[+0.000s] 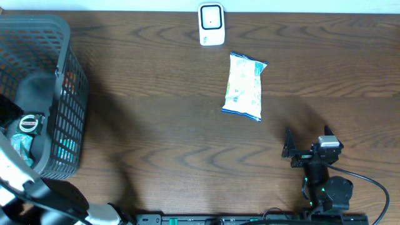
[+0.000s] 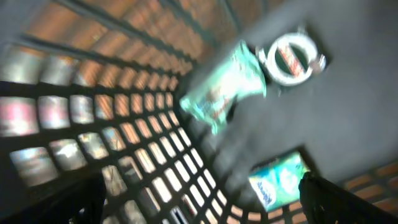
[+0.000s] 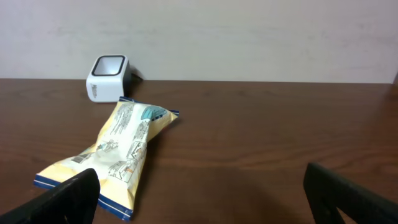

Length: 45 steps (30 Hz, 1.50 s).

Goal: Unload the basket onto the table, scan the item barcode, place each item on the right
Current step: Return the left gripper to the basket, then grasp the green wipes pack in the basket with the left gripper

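From overhead we see the snack bag (image 1: pixel 245 86) lying flat on the table (image 1: pixel 156 125), near the scanner (image 1: pixel 211 24) and well apart from the basket (image 1: pixel 69 75). In the left wrist view, our left end effector (image 2: pixel 199 199) is spread wide over blurred packets (image 2: pixel 224 87) inside the basket. In the right wrist view, our right end effector (image 3: pixel 205 199) stands wide and empty, with the bag ahead of it.

My overhead view is bright and even; the light is soft, and the dark wood table (image 1: pixel 156 75) shows no glare; a wide, soft shadow lies on it beside the basket (image 1: pixel 69 75), and a fainter one lies near my right arm (image 1: pixel 319 169); the white scanner (image 1: pixel 211 24) looks almost washed out; my left wrist view is all smeared and blurry, with light glowing through the basket holes; my right wrist view is sharp, but my own fingers (image 3: pixel 68 196) in the bottom corners are dark and fuzzy.
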Each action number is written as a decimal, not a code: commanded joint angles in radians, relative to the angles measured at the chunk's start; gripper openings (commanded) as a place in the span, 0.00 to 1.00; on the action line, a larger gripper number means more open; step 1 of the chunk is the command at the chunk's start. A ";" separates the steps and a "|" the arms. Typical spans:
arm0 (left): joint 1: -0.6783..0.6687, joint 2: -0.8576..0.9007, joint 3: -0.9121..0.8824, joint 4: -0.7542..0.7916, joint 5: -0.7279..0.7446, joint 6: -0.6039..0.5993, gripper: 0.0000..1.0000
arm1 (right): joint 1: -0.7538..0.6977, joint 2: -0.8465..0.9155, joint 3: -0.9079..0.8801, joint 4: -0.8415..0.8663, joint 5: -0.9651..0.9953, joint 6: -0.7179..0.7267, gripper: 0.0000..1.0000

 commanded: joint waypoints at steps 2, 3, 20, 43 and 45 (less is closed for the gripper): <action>0.002 0.043 -0.066 0.000 0.038 0.020 0.98 | 0.006 -0.003 -0.002 -0.005 0.008 -0.014 0.99; 0.002 0.043 -0.076 0.007 0.038 0.020 0.97 | 0.006 -0.003 -0.002 -0.005 0.008 -0.014 0.99; 0.002 0.043 -0.266 0.266 0.058 0.213 0.98 | 0.006 -0.003 -0.002 -0.005 0.008 -0.014 0.99; 0.130 0.193 -0.449 0.613 0.297 0.500 0.99 | 0.006 -0.003 -0.002 -0.005 0.008 -0.014 0.99; 0.130 0.220 -0.449 0.636 0.230 0.502 0.99 | 0.006 -0.003 -0.002 -0.005 0.008 -0.014 0.99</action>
